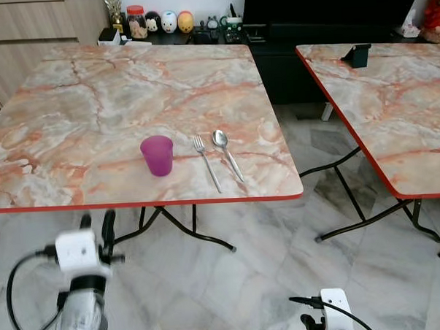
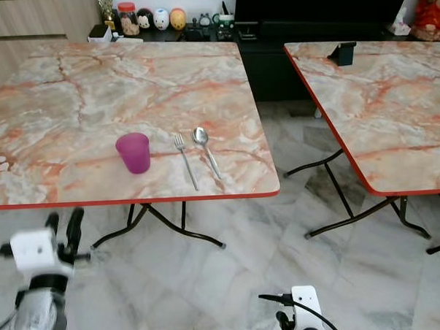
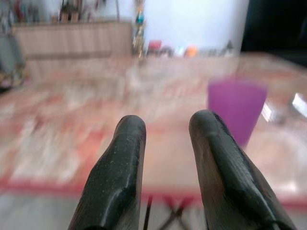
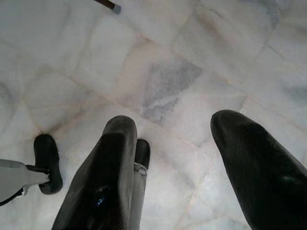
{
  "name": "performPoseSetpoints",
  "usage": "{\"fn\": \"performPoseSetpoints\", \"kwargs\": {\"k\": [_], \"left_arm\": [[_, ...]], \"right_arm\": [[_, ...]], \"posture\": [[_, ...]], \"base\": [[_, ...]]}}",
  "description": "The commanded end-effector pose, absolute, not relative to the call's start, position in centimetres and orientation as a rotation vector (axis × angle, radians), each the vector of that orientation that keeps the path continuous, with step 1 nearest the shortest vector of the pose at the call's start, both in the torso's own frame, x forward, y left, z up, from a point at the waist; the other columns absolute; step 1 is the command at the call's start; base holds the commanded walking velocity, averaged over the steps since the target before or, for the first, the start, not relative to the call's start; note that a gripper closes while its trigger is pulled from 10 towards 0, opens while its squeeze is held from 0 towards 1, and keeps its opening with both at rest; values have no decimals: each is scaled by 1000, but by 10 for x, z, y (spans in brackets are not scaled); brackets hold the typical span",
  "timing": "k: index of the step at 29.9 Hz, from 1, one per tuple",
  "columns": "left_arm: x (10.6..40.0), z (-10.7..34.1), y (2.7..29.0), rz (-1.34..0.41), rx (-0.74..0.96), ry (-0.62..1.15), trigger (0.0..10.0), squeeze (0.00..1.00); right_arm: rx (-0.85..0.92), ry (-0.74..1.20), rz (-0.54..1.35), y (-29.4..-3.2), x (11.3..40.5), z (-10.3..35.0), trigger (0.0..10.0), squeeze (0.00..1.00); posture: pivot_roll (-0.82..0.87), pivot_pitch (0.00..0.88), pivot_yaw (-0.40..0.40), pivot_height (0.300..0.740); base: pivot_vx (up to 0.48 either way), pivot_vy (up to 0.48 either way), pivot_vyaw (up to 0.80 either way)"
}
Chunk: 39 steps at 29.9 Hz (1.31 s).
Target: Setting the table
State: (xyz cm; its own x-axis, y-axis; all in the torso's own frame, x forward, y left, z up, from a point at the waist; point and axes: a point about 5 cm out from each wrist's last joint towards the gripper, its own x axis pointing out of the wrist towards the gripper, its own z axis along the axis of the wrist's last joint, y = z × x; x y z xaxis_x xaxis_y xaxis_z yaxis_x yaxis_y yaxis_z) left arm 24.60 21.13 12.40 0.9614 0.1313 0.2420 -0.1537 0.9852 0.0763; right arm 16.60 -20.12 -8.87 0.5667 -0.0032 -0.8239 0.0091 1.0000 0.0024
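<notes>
- While the left hand (image 1: 97, 227) is a little above table height in front of the near edge of the table (image 1: 93, 105), its two black fingers (image 3: 120, 163) parted with nothing between them, the purple cup (image 1: 157, 154) stands upright close to that same edge; a reach that comes in too flat could, I judge, strike the cup's wall and tip it or push it towards the fork.
- Because the fork (image 1: 207, 163) and spoon (image 1: 227, 154) lie side by side just right of the cup, close together but apart, a wide sweep of either finger could nudge them out of line or slide them towards the red rim.
- Since the left wrist view shows the cup off to one side of the gap between the fingers rather than centred, closing from this line would likely catch only one wall; the hand needs to shift across first.
- As the table edge lies between the hand and the cup, sinking too early risks knocking a finger against the rim.
- The right hand (image 4: 187, 167) hangs low over the marble floor (image 4: 163, 76), fingers spread and empty, so it poses little risk unless it swings up under the table frame.
- The wrist view is blurred, so any judgement of depth to the cup is uncertain.
</notes>
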Motion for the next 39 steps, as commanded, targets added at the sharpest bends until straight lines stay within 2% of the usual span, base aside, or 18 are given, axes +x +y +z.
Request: {"fn": "performPoseSetpoints", "kwargs": {"k": [1,3,22,39], "left_arm": [[246,116,210,153,74,-185,10000,0],[255,116,201,123,65,-179,10000,0],[272,143,194,114,8,-218,10000,0],[278,184,203,67,-11,-289,10000,0]], "right_arm": [[-4,969,-11,-204,164,-89,10000,0],[-7,969,-17,-203,164,-89,10000,0],[-6,966,-21,-204,165,-89,10000,0],[-13,969,-5,-204,165,-89,10000,0]], "posture": [[87,0,-84,740],[71,0,-75,740],[68,0,-76,740],[77,0,-81,740]], "base": [[289,0,0],[334,0,0],[359,0,0],[0,0,0]]}}
